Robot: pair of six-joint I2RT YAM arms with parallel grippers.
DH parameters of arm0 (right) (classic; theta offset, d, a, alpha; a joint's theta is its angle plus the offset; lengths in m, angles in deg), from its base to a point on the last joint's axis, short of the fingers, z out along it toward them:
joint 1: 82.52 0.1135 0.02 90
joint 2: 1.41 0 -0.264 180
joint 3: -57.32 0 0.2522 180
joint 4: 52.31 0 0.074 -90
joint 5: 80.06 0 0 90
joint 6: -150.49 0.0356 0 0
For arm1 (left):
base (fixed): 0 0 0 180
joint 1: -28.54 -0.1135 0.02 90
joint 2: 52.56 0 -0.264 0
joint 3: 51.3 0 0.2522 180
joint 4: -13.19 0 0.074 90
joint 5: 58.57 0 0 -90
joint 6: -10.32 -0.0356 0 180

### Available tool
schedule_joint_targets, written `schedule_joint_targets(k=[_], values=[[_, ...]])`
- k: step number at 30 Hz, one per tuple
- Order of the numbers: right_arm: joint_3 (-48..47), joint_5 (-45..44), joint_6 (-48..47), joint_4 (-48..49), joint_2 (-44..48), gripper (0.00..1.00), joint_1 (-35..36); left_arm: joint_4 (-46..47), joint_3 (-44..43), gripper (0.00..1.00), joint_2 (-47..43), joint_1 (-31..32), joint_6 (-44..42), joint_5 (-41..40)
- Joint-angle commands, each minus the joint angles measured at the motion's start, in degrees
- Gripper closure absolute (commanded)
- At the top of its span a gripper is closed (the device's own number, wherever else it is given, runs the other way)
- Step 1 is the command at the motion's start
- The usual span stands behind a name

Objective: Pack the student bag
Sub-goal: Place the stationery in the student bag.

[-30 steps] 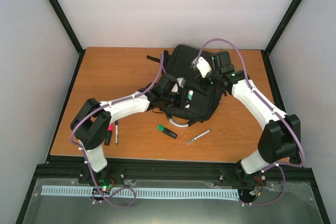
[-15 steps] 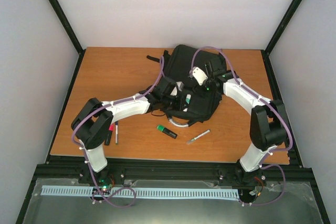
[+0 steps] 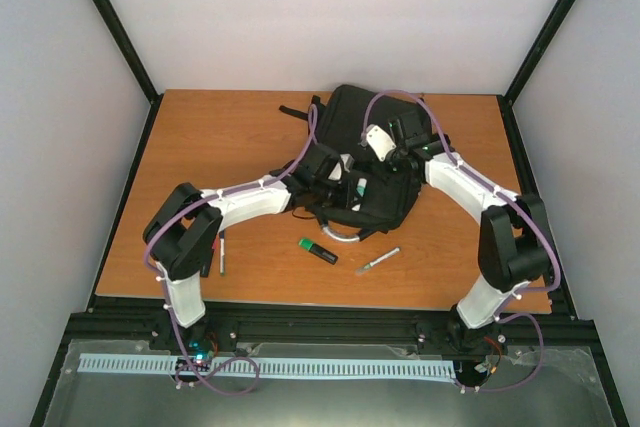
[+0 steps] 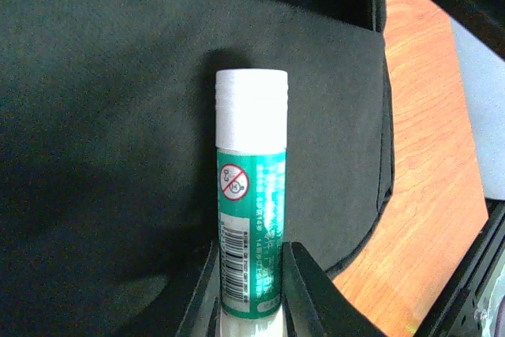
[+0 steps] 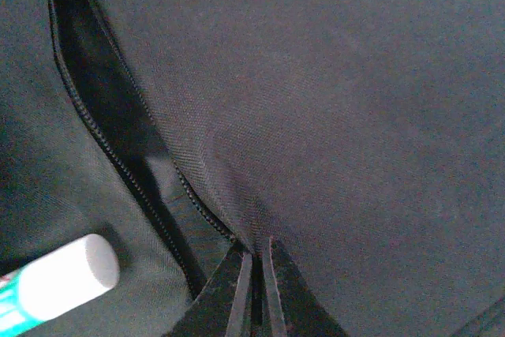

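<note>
Nearest my bases, a thin white pen and a red-and-black marker lie on the orange-brown wooden desk, just beside my left elbow. A little further in, a green and black highlighter marker and a slim clear pen with a green tip lie apart from each other, both just in front of the large black fabric backpack.

The backpack lies flat, right of the desk's middle, and stretches to the far edge. Its pale grey loop handle curls off the near side.

Both my arms reach over it. My left pincer is clamped on the base of a green-and-white glue stick, one finger on each side of the tube. The ribbed white cap points away from me over the dark cloth. A strip of desk shows past the bag's edge on the right of that view.

My right pincer is further back, at the end of an open zip slot. Its fingers are pressed almost together and seem to nip a fold of the fabric there, though the dark weave makes the grip hard to read. The glue stick's white cap shows just beside the slot.

At the far left, a black strap trails from the bag onto the desk.
</note>
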Motion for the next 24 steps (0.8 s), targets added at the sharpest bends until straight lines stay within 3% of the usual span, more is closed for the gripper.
schedule_joint_targets(k=[1, 12, 21, 24], values=[[1.0, 1.2, 1.4, 3.3, 5.5, 0.97, -0.1, -1.9, -5.3, 0.99, 2.9, -0.4, -1.5, -0.3], [2.5, 5.3, 2.9, 3.7, 10.2, 0.97, 0.0, -2.2, -18.4, 0.99, 10.9, -2.2, 0.2, -0.7], [3.0, 5.6, 3.8, 4.2, 10.4, 0.97, -1.2, -0.4, -24.8, 0.99, 17.5, -2.8, 10.1, -4.9], [3.2, 5.8, 4.3, 4.6, 10.5, 0.95, -1.9, 2.1, -24.5, 0.99, 18.7, -3.9, 15.4, -2.5]])
